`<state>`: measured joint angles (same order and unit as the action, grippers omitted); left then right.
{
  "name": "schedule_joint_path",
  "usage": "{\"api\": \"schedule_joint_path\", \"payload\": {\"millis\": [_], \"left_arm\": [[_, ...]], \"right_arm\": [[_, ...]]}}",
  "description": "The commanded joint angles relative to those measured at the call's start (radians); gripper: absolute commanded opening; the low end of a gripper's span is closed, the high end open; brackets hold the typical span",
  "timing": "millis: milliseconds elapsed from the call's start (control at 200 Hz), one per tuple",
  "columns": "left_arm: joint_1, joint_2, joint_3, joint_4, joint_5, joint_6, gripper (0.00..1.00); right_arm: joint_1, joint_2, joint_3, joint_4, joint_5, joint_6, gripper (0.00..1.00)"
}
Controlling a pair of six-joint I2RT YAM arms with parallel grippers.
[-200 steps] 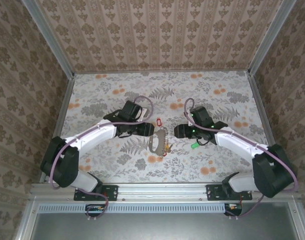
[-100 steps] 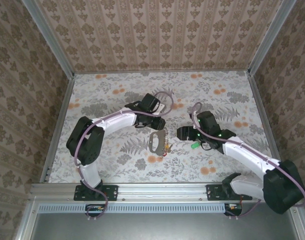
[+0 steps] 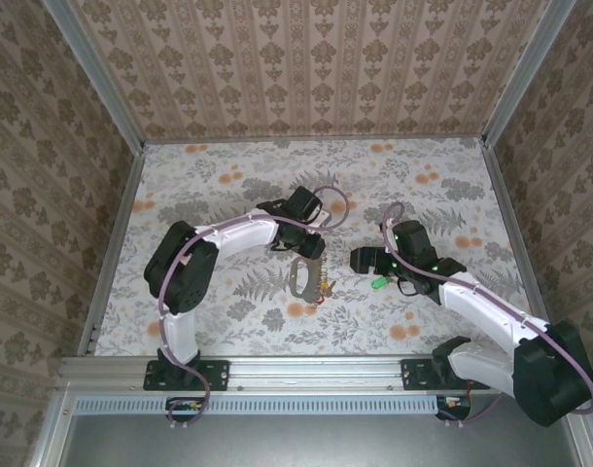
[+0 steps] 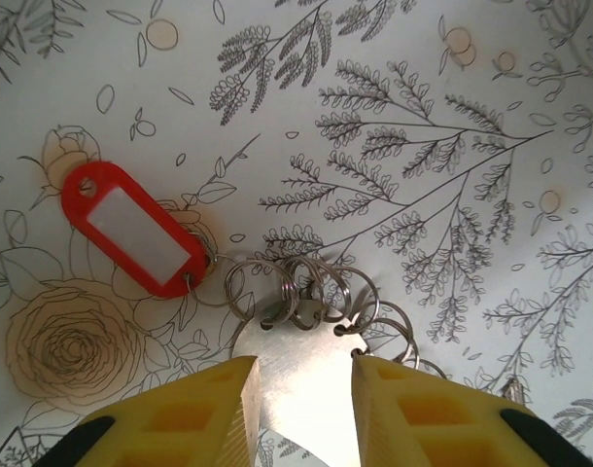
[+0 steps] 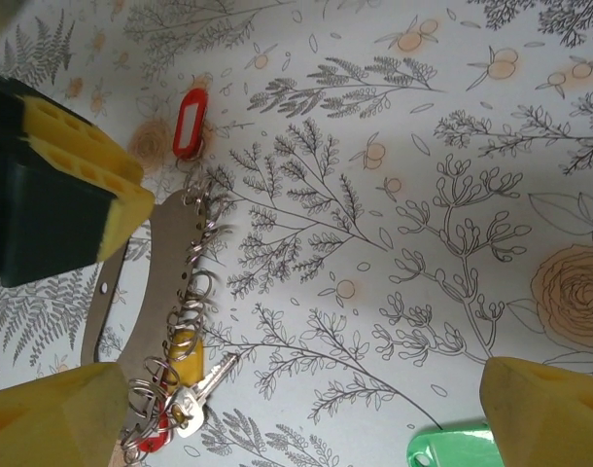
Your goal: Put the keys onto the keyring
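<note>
With the red tag [image 4: 136, 229] and yellow key [image 5: 185, 355] already hanging on the keyring [image 3: 303, 275], which lay mid-desk [image 3: 228, 321], the left fingers [image 4: 194, 418] sat narrow astride its top end, grip uncertain, while the right fingers [image 5: 549, 409] gaped wide near the unthreaded green key [image 5: 452, 446].

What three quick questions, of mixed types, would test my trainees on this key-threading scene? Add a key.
1. True or false: the right gripper holds a key.
2. Multiple choice: the key tag lying nearest the right gripper is A red, B green, C blue.
3. Short answer: what lies between the fingers of the left gripper?

Key
1. False: its jaws stand wide open with nothing between them.
2. B.
3. The keyring, at its end with the red tag.
</note>
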<state>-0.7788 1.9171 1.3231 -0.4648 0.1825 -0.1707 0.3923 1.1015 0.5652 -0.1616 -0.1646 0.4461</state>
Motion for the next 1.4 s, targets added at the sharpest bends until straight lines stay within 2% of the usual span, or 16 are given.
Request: {"api": "schedule_joint_path", "payload": {"millis": [0, 470, 775, 1395], "left_arm": [[-0.01, 0.031, 0.043, -0.026, -0.006, 0.03, 0.33], [-0.014, 0.085, 0.082, -0.031, -0.026, 0.049, 0.33], [-0.028, 0.106, 0.108, -0.059, -0.068, 0.066, 0.28], [-0.027, 0.123, 0.125, -0.077, -0.063, 0.083, 0.02]], "right_arm": [[-0.01, -0.02, -0.017, 0.016, 0.003, 0.011, 0.96], [-0.042, -0.042, -0.023, 0.008, -0.002, 0.016, 0.96], [-0.064, -0.041, -0.031, 0.022, -0.019, 0.023, 0.96], [-0.084, -0.062, -0.001, -0.002, -0.026, 0.013, 0.96]]}}
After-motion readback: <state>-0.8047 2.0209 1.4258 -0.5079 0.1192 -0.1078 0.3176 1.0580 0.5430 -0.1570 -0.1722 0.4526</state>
